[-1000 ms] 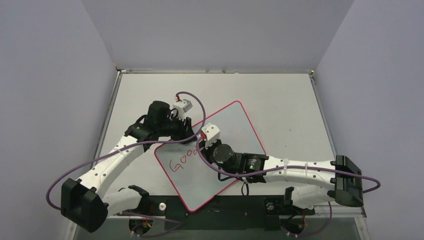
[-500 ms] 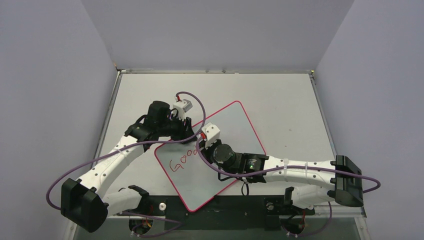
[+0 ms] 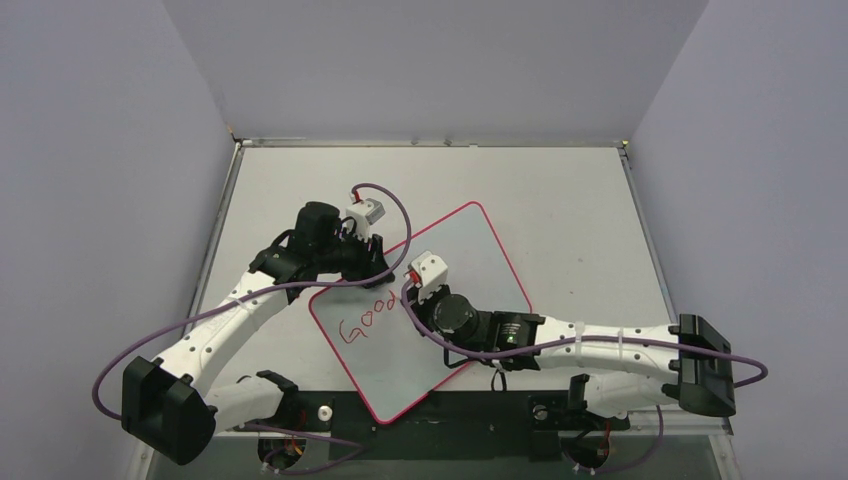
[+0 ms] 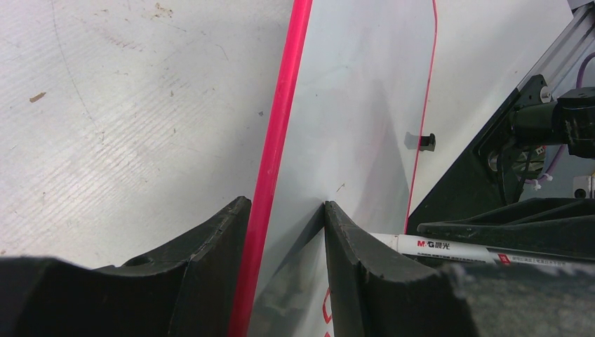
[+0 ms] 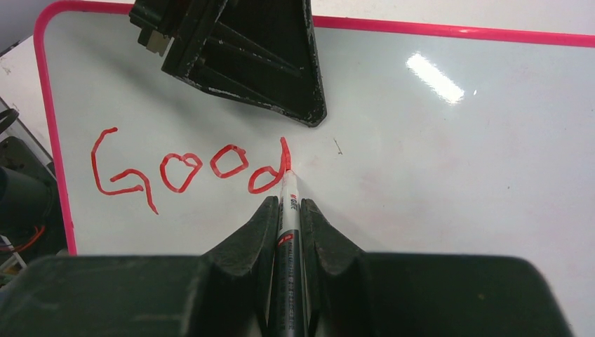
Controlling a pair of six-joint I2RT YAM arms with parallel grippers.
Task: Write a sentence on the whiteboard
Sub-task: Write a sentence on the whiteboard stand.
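so far the sentence (image 5: 189, 172) reads only "good", left of centre in the right wrist view, on the whiteboard (image 3: 465, 250) lying askew mid-frame. the right tool (image 5: 288, 205) pinches the marker (image 5: 290, 186), tip at the d's stem. next, probably a lift, a gap, a new word. the left tool (image 4: 281, 209) sits spread astride the pink edge. from above, the wrist hides the tip.

Left arm (image 3: 230, 320) jaws apart, right arm (image 3: 600, 345) jaws clamped.
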